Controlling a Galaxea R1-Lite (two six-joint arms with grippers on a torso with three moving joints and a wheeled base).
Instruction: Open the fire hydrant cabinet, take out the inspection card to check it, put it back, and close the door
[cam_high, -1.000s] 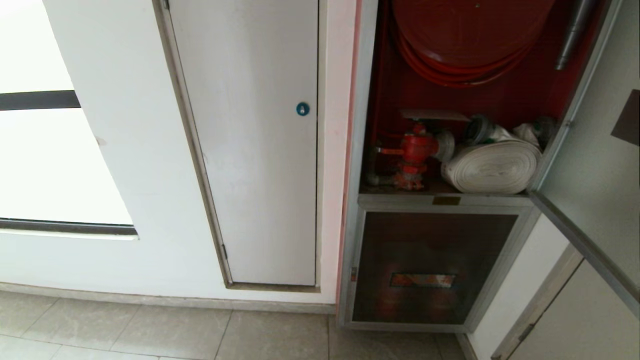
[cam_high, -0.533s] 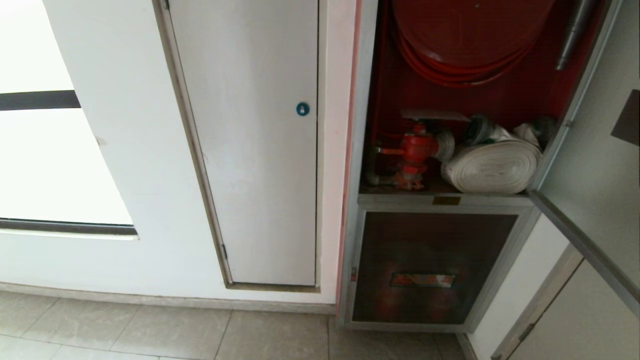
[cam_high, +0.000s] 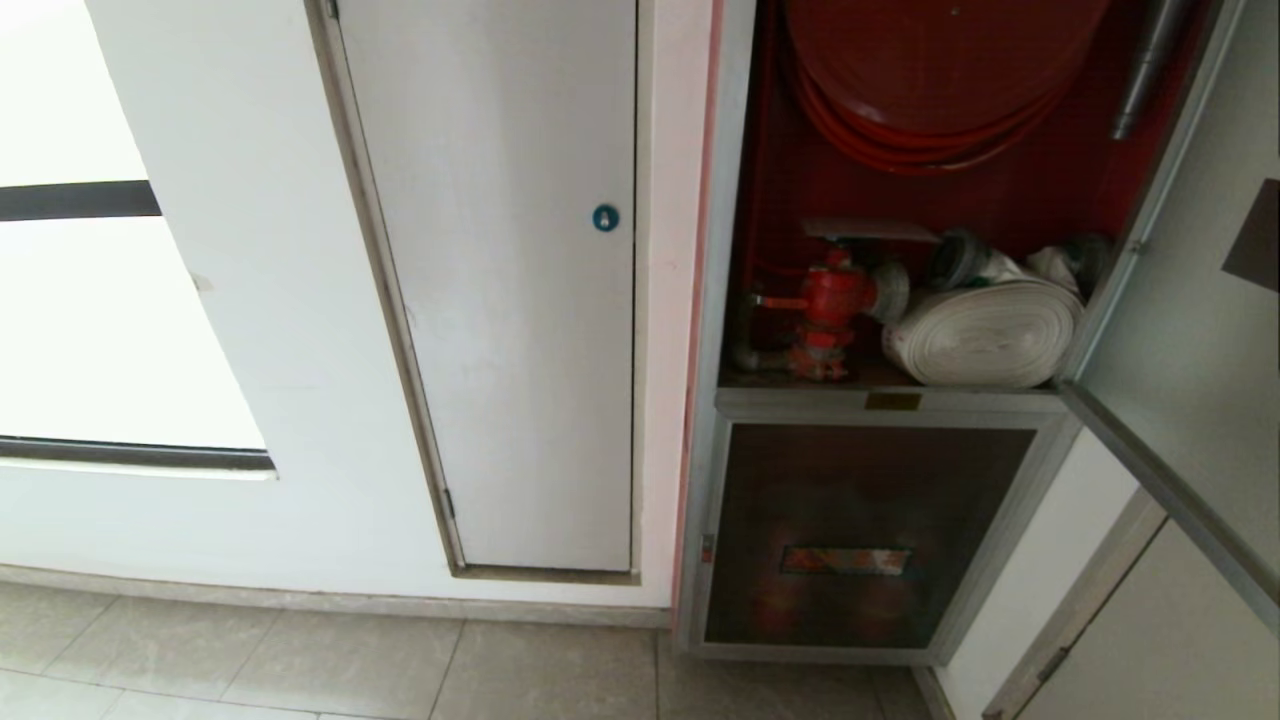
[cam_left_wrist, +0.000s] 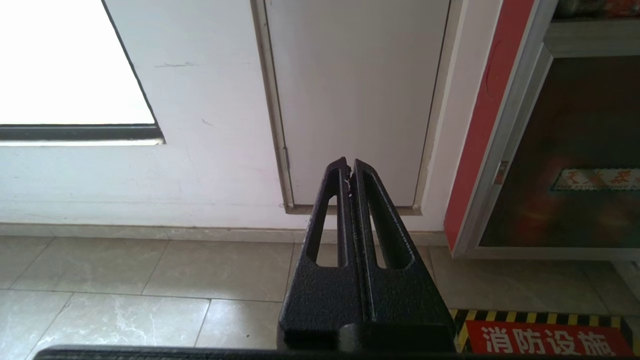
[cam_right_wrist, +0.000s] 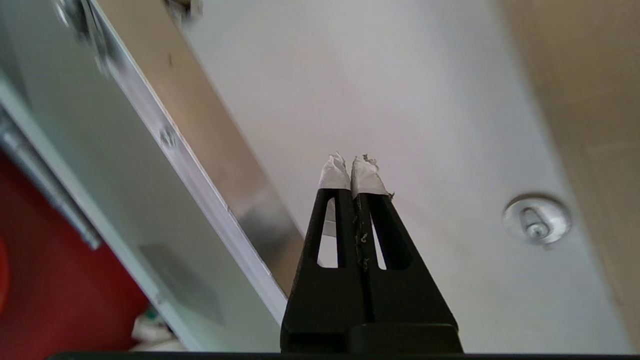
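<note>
The fire hydrant cabinet (cam_high: 722, 300) stands open, showing its red inside with a red hose reel (cam_high: 930, 70), a red valve (cam_high: 830, 300) and a white rolled hose (cam_high: 985, 335). A thin pale flat sheet (cam_high: 868, 231), likely the inspection card, lies on top of the valve. The door (cam_high: 1190, 330) is swung out to the right. My right gripper (cam_right_wrist: 351, 170) is shut and empty, its taped tips pointing at a white surface just beside the door's silver frame (cam_right_wrist: 200, 165). My left gripper (cam_left_wrist: 348, 167) is shut, parked low, facing the wall's foot. Neither arm shows in the head view.
A plain white door with a round blue lock (cam_high: 605, 217) is left of the cabinet. The lower dark glass panel (cam_high: 860, 530) is closed. A round silver fitting (cam_right_wrist: 536, 218) sits on the white surface near my right gripper. A red floor sign (cam_left_wrist: 545, 340) lies before the cabinet.
</note>
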